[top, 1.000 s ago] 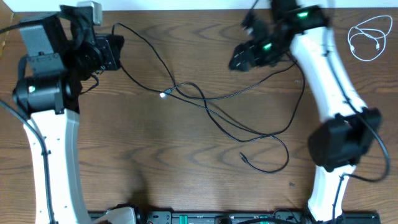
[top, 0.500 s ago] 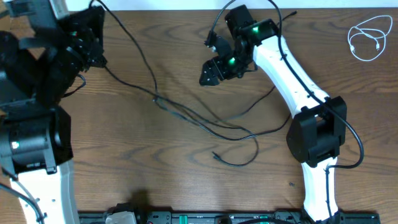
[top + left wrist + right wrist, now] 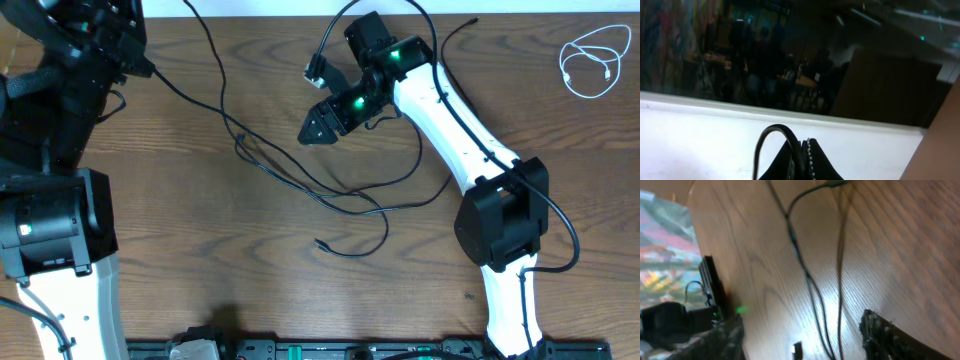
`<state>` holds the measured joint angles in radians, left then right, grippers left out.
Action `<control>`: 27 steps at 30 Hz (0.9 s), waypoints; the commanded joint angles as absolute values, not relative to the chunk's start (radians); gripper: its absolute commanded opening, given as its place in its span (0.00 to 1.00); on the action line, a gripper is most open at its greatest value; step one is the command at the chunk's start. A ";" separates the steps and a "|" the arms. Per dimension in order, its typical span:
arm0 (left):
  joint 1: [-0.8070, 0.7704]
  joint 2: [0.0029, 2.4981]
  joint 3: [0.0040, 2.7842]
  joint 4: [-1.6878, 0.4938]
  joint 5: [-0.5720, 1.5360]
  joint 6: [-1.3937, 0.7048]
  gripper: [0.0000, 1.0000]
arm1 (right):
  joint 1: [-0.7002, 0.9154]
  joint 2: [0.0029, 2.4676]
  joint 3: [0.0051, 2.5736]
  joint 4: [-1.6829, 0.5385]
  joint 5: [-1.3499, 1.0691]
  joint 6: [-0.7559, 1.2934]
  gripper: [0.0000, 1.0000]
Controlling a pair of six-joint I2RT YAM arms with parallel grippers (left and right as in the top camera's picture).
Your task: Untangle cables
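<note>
My left jaws are pinched shut on a black cable (image 3: 759, 150) high above the bench. My right jaws hang wide open and empty above the black tangle (image 3: 240, 142). A white cable (image 3: 590, 60) lies coiled well apart.

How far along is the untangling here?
Done: the white cable lies coiled alone, top right. In hand: the left gripper is shut on a black cable; the right gripper is open. Left: the black cables cross mid-table.
</note>
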<state>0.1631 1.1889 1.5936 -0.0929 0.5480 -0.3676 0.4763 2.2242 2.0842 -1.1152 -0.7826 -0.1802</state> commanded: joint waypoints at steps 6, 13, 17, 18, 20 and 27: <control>0.169 1.192 1.609 0.138 0.481 -0.704 0.08 | 0.457 2.066 2.182 -0.993 -0.889 -0.270 0.99; 0.169 1.192 1.609 0.319 0.486 -0.941 0.07 | 0.527 2.031 2.182 -0.768 -0.915 -0.190 0.99; 0.168 1.192 1.610 0.332 0.493 -0.997 0.07 | 0.546 2.031 2.182 -0.696 -0.915 -0.170 0.99; 0.164 1.193 1.610 0.332 0.498 -1.013 0.07 | 0.551 2.031 2.182 -0.683 -0.913 -0.168 0.99; 0.149 1.193 1.611 0.346 0.519 -1.034 0.08 | 0.560 2.031 2.182 -0.659 -0.885 -0.157 0.99; 0.041 1.195 1.611 0.361 0.584 -1.033 0.07 | 0.611 2.051 2.182 -0.538 -0.738 -0.072 0.99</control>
<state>0.0803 1.1988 1.5940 0.3508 0.5282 -1.0119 0.5758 2.0296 2.1780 -0.5755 -0.8204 -0.1421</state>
